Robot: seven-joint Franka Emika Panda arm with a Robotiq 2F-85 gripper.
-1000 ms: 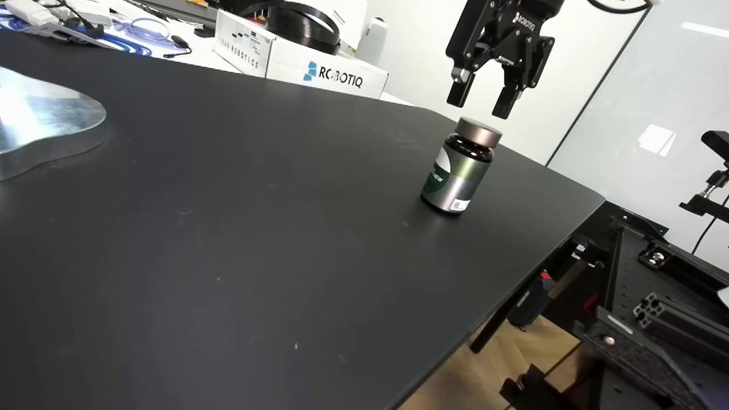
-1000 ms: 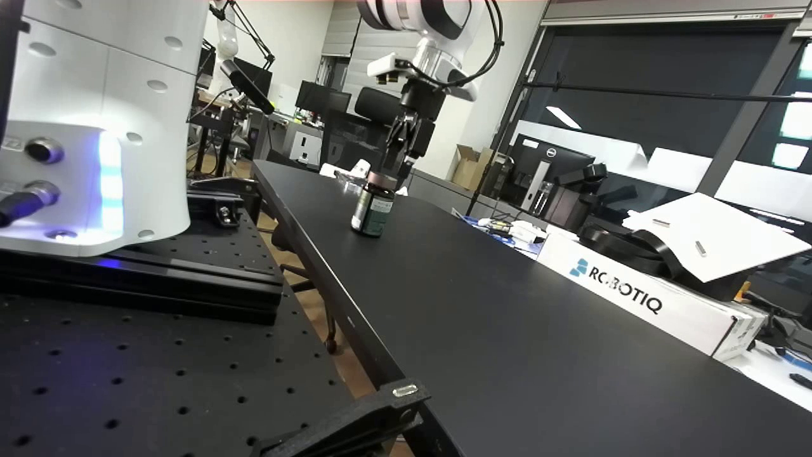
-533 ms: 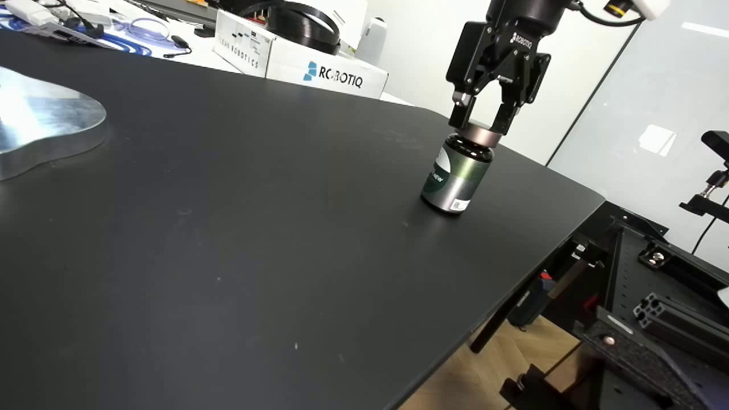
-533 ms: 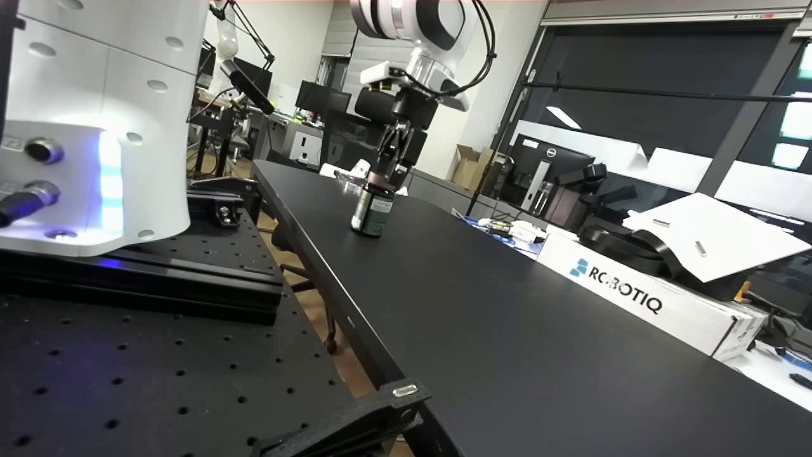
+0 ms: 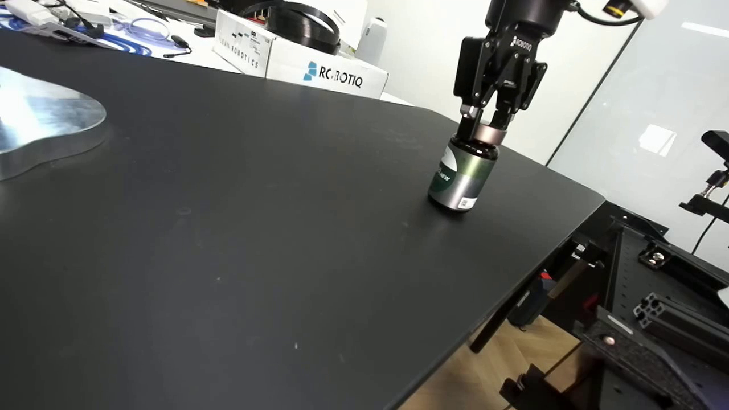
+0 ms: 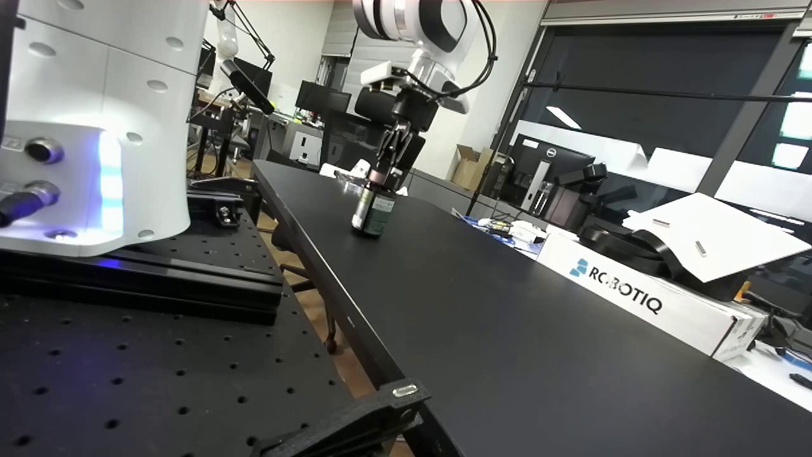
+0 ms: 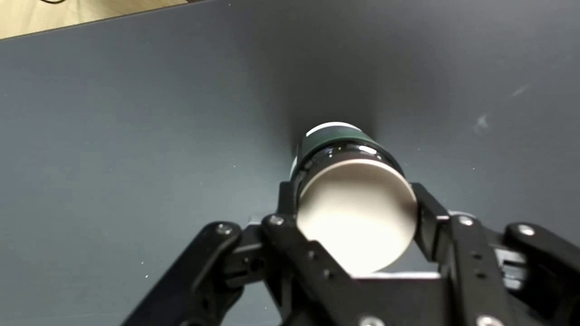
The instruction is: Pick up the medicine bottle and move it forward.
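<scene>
The medicine bottle (image 5: pixel 462 177) stands on the black table (image 5: pixel 256 228), a dark bottle with a green and silver label and a brownish metallic cap. In both exterior views my gripper (image 5: pixel 485 130) comes down from above, its fingers on either side of the cap. Seen from the wrist, the pale round cap (image 7: pixel 358 213) fills the gap between the fingertips, and both fingers (image 7: pixel 286 199) press against its sides. In an exterior view the bottle (image 6: pixel 375 214) appears to rest with its base on the tabletop. Part of the cap is hidden behind a finger.
A shiny metal plate (image 5: pixel 51 122) lies on the table. White Robotiq boxes (image 5: pixel 327 74) and cables (image 5: pixel 136 34) stand beyond its far edge. The robot's white base (image 6: pixel 95 95) and a black clamp (image 6: pixel 355 419) are by the near edge.
My gripper came down over the cap, then its fingers moved together onto it. The bottle shifted slightly to the right in an exterior view as the fingers met it.
</scene>
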